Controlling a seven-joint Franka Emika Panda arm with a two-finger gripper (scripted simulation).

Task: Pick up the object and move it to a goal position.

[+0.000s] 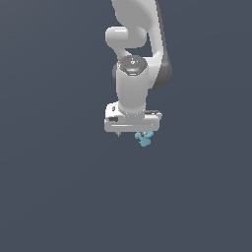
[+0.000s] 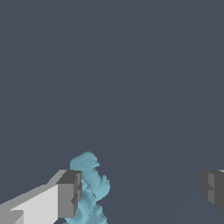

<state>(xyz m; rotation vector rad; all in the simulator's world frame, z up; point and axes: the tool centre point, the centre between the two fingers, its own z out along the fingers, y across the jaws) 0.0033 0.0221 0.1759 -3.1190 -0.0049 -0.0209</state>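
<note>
No words, brands or labels can be read anywhere in the two pictures.

In the exterior view, the white arm (image 1: 133, 74) comes down from the top and points straight at the plain dark gray floor (image 1: 49, 197). The gripper (image 1: 134, 132) hangs at its low end. The object (image 1: 144, 139), a tiny light blue lumpy thing, peeks out just under the gripper's body, a bit toward the exterior view's right. It is much smaller than the gripper.

In the wrist view, going from left to right, one finger (image 2: 65, 194) with a dark gray pad comes first. The object (image 2: 92, 183) sits right beside that pad and looks like it touches it. Its long side runs along the finger, so it looks tall and thin there. Then comes a big bare gap of floor. The other finger (image 2: 213, 190) is far off at the other edge. The gripper is spread wide and is not squeezing the object
</note>
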